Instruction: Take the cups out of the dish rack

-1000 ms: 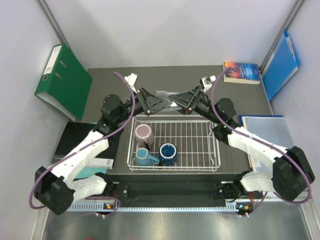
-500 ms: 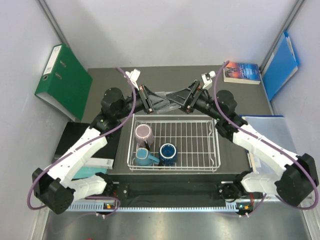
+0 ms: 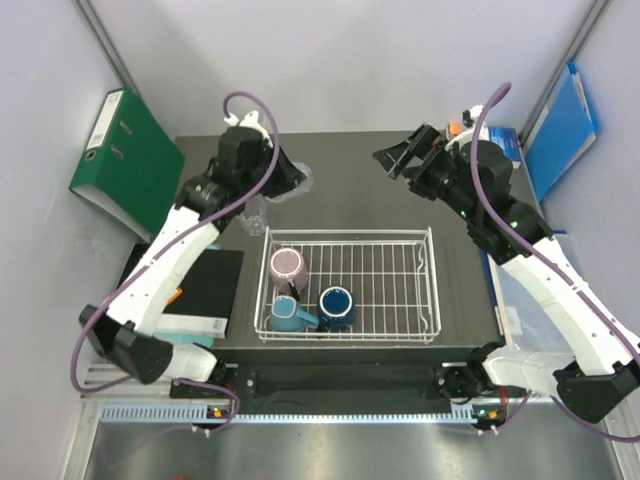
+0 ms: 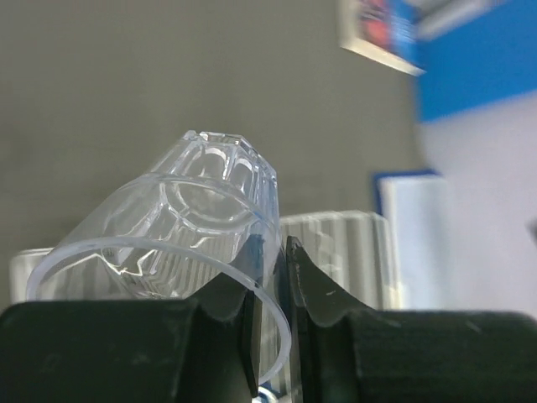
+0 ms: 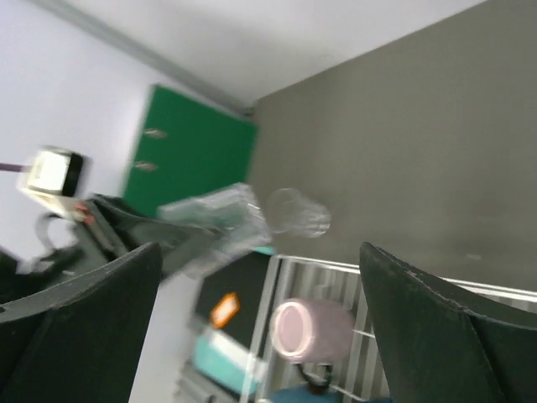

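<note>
At the far left a green binder [image 3: 125, 160] leans against the wall, on the counter [image 3: 350, 190]. Next to it we see the left gripper [image 4: 268, 252] raised above the counter's far-left part. It is nearly closed, pinching the rim of a clear tumbler [image 4: 185, 210] between its fingers. The glass is tilted, with its base pointing away from the wrist camera. Behind it in that view there is a ribbed clear shape that we cannot identify, since the glass and the gripper cover most of it.

A second tumbler [image 3: 253, 215] sits on the counter just beyond the far-left corner of the dish rack [image 3: 380, 275]. From above it is faint against the dark surface, and we cannot tell whether it stands fully upright.

Three mugs are in the left part of the rack. The pink mug [image 3: 288, 265] is toward the back. The teal mug [image 3: 287, 315] and the navy mug [image 3: 336, 305] stand side by side at the front, and whether they touch is hard to judge.

Further right, the right gripper [image 5: 260, 252] hangs above the counter's far-right part with its fingers spread wide and nothing between them. Its wrist view is blurred.

From above, the right arm hides most of a book [image 4: 377, 29]. A blue folder [image 3: 560, 130] leans against the right wall.
</note>
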Action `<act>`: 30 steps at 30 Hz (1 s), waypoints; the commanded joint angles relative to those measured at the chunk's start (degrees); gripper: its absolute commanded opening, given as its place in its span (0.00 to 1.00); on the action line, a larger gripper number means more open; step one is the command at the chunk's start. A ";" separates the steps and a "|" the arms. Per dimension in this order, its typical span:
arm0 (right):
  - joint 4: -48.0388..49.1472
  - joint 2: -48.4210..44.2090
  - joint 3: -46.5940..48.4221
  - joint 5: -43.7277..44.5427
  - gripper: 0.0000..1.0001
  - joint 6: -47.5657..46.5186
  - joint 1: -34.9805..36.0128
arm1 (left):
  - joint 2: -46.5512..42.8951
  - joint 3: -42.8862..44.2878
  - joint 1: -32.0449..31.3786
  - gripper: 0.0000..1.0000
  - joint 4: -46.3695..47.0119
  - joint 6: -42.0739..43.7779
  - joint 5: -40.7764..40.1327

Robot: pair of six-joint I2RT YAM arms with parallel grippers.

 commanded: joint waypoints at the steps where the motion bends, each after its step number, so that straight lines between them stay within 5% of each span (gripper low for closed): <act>1: -20.61 2.64 4.76 14.64 1.00 -7.61 -0.48 | 9.71 17.08 2.16 0.00 -19.71 8.66 -25.41; 6: -26.42 3.87 4.50 19.13 1.00 -9.98 -0.48 | 22.30 27.76 11.91 0.00 -29.66 9.19 -26.62; 14: -26.08 3.17 2.75 19.23 1.00 -13.24 -0.48 | 29.26 31.19 22.11 0.00 -29.93 10.16 -28.10; 30: -23.98 6.86 1.25 16.86 1.00 -16.49 -0.83 | 43.94 32.60 23.97 0.00 -30.72 10.34 -25.21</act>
